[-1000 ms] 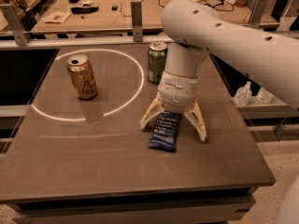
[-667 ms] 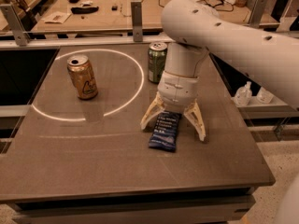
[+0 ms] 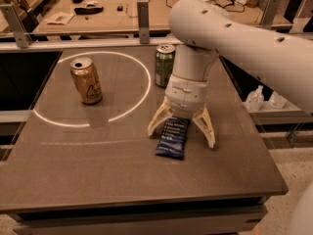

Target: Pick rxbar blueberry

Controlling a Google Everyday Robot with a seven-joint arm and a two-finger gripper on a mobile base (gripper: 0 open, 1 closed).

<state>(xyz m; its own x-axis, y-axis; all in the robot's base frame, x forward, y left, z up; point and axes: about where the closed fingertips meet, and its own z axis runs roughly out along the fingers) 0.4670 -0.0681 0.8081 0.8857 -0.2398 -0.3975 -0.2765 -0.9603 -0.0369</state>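
The rxbar blueberry is a flat dark blue wrapped bar with pale text, lying on the dark table right of centre. My gripper points down at a tilt over the bar's far end. Its two cream fingers are spread wide, the left fingertip and the right fingertip standing on either side of the bar, apart from it. The gripper is open and holds nothing. The near half of the bar shows in front of the fingers.
A gold can stands at the left inside a white circle line. A green can stands just behind my gripper's wrist. A wooden workbench with clutter lies beyond a metal rail. Small bottles sit off the right edge.
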